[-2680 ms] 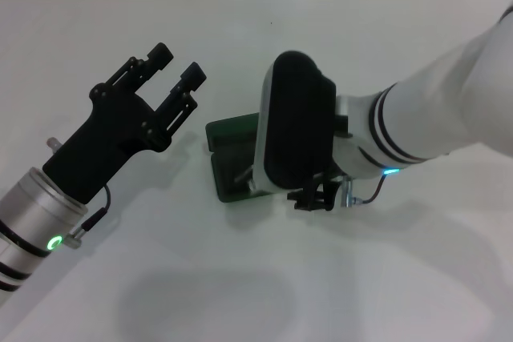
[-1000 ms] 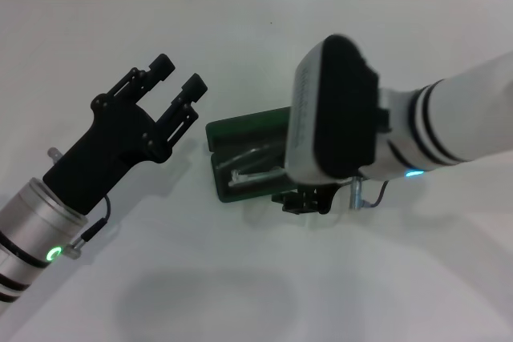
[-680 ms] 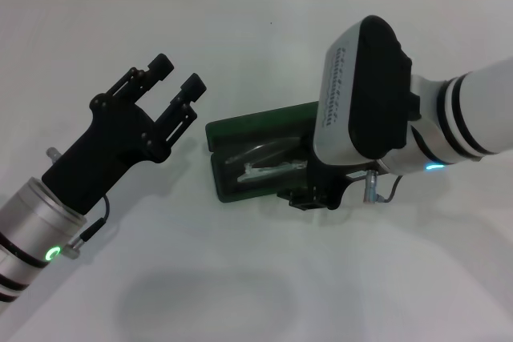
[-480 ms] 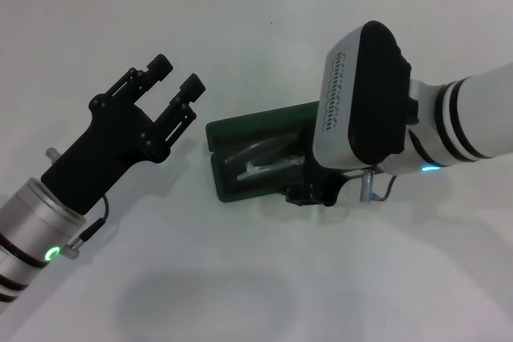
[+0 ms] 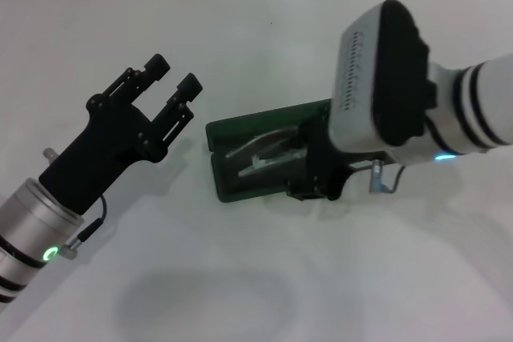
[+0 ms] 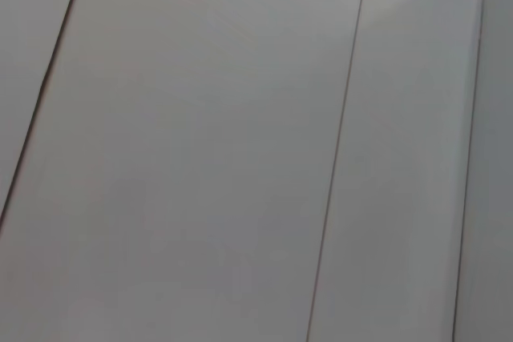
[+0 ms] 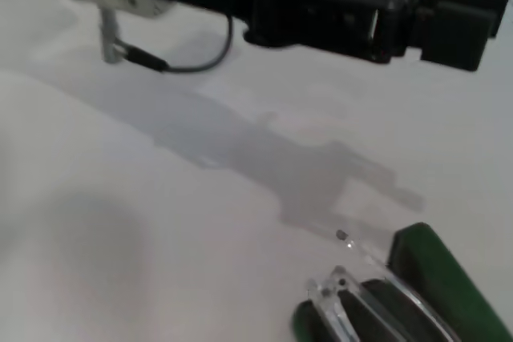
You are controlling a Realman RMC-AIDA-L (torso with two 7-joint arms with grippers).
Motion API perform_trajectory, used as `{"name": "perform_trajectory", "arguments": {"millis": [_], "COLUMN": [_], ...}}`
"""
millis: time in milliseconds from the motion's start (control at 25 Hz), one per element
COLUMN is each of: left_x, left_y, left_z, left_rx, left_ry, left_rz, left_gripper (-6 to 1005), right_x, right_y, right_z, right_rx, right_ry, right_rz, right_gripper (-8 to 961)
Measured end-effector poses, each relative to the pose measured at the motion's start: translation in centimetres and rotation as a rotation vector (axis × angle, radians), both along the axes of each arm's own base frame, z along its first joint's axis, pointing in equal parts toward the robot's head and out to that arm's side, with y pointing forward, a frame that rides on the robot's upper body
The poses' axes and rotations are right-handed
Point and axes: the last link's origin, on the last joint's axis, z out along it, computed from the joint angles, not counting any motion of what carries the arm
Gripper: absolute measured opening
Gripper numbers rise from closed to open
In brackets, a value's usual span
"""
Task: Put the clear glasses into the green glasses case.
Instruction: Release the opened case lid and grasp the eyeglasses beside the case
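The green glasses case point(image 5: 228, 135) lies open in the middle of the white table, lid toward the far side. The clear glasses point(image 5: 263, 154) are held slanted above its dark lining by my right gripper, one end running under my right arm. My right gripper point(image 5: 311, 184) is low over the case's right end, mostly hidden beneath its own wrist. The right wrist view shows a corner of the case point(image 7: 437, 274) with the glasses' clear hinge end point(image 7: 337, 294) sticking out over it. My left gripper point(image 5: 174, 73) hovers open left of the case, holding nothing.
White table surface point(image 5: 240, 278) surrounds the case. The left wrist view shows only pale tiled wall point(image 6: 240, 150). In the right wrist view the left arm's black gripper point(image 7: 401, 18) hangs above the table, its shadow below.
My right arm has swung to the right and its wrist no longer covers the case, so the glasses now show held over it. The left arm has hardly moved.
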Motion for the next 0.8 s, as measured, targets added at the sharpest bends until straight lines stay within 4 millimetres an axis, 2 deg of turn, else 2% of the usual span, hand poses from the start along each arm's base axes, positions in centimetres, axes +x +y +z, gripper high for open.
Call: {"name": "perform_trajectory", "arguments": {"millis": [120, 160, 320, 480, 560, 760, 800], "left_x": [-0.1, -0.1, -0.1, 0.1, 0.3, 0.7, 0.8], "left_y": [0.0, -0.1, -0.1, 0.0, 0.1, 0.4, 0.4], "left_z": [0.0, 0.0, 0.0, 0.0, -0.1, -0.2, -0.2], "left_rx": [0.001, 0.001, 0.001, 0.002, -0.002, -0.015, -0.015], "left_ry": [-0.001, 0.000, -0.001, -0.005, -0.004, -0.012, -0.013], "left_rz": [0.002, 0.003, 0.005, -0.004, -0.013, -0.026, -0.027], "left_gripper": [574, 574, 574, 574, 574, 574, 574], "right_x": [0.1, 0.2, 0.8, -0.1, -1.3, -2.4, -2.7], "right_y": [-0.1, -0.2, 0.8, 2.1, 3.0, 4.4, 5.4], "right_z": [0.8, 1.7, 4.1, 5.5, 5.4, 4.3, 3.3], "right_rx": [-0.036, -0.070, -0.071, -0.093, -0.159, -0.205, -0.205], "right_ry": [0.027, 0.055, 0.080, 0.077, 0.046, -0.041, -0.126], "right_rz": [-0.012, -0.031, -0.095, -0.154, -0.185, -0.237, -0.280], "right_gripper": [526, 526, 526, 525, 525, 524, 524]}}
